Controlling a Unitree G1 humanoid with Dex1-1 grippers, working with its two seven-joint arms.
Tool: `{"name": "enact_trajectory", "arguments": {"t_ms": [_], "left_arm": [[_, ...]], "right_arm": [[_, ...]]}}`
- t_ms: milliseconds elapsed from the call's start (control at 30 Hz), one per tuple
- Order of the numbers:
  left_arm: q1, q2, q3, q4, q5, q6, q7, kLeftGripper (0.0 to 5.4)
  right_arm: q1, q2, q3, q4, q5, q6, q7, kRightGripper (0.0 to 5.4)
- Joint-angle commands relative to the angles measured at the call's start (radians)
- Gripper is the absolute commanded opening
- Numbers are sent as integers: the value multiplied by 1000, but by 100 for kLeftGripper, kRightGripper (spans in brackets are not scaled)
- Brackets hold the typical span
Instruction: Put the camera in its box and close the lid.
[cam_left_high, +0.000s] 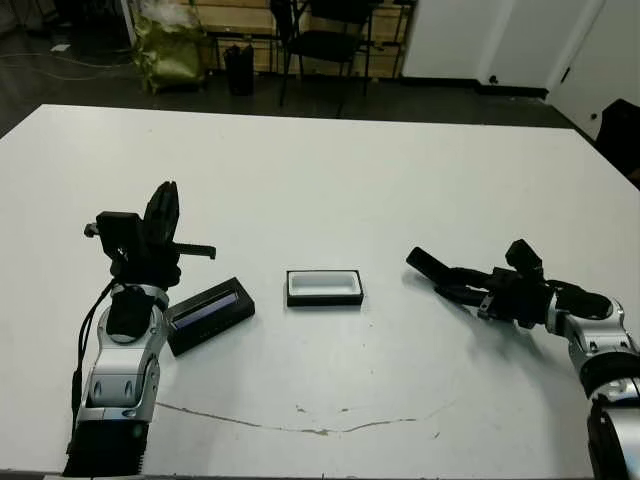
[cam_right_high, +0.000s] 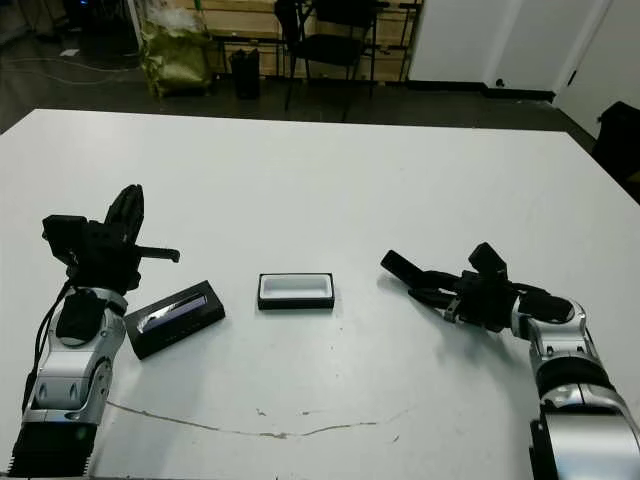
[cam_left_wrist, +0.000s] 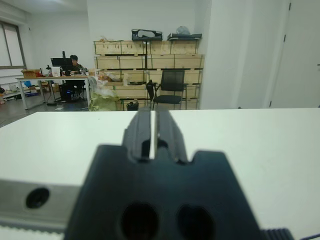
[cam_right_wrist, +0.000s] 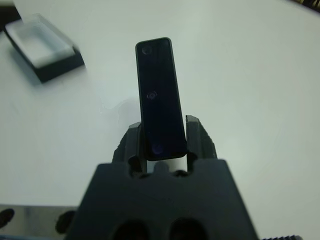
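The box (cam_left_high: 324, 299), a shallow black tray with white lining, lies open at the table's middle. Left of it, the flat black lid (cam_left_high: 209, 314) with its greyish strip lies at an angle, just beside my left arm. My left gripper (cam_left_high: 160, 215) is raised above the table near the lid, fingers pointing forward and slightly up and shut on nothing. My right gripper (cam_left_high: 462, 285) hovers low to the right of the box, shut on one end of the slim black camera (cam_right_wrist: 159, 97). The camera's free end (cam_left_high: 428, 264) points toward the box (cam_right_wrist: 57, 70), a short gap away.
A thin crack line (cam_left_high: 300, 425) runs across the table near its front edge. Beyond the far edge stand a black chair (cam_left_high: 330, 40) and a green bag (cam_left_high: 170, 50). A person (cam_left_wrist: 75, 62) sits at a distant desk by crate shelves (cam_left_wrist: 150, 55).
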Motion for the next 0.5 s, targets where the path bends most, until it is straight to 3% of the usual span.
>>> {"name": "enact_trajectory", "arguments": {"t_ms": [33,267,433,500], "left_arm": [[3,-1,-4,-1,5,23,0,0],[0,0,-8,-6,11,30,4,0],[-1,0,-8,2,9,22,1,0],[-2,3,-7,7,6,13,-6,0]], "right_arm": [[-79,19,-8,3,15,55,61,67],[-212,27,78,-2,-70,188,94,67],[-277,57,133,-21,-106,213,161,67],[-287,69,160,-35,-123,173,184,67]]}}
